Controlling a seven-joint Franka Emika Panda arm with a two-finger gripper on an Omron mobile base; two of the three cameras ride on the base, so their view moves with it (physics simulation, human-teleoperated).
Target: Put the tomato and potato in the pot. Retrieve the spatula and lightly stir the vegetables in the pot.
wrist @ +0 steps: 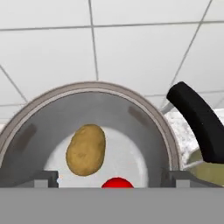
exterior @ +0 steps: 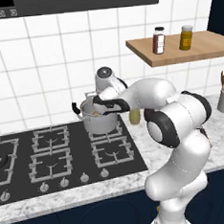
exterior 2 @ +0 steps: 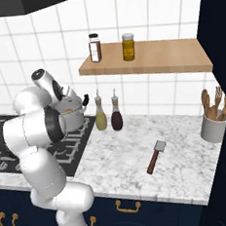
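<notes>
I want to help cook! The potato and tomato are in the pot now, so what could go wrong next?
The end effector hangs open just above the pot, so lifting away crookedly might bump its rim. The spatula lies far off on the counter, past two bottles that a wide swing could topple.

White Franka arm, glossy rounded link shells, fat cylindrical segments. Dark black bands at the joints (one ring clearly visible at the elbow). Wrist ends in a grey-white cap with a dark round face. No cables or markings I can make out.
</notes>
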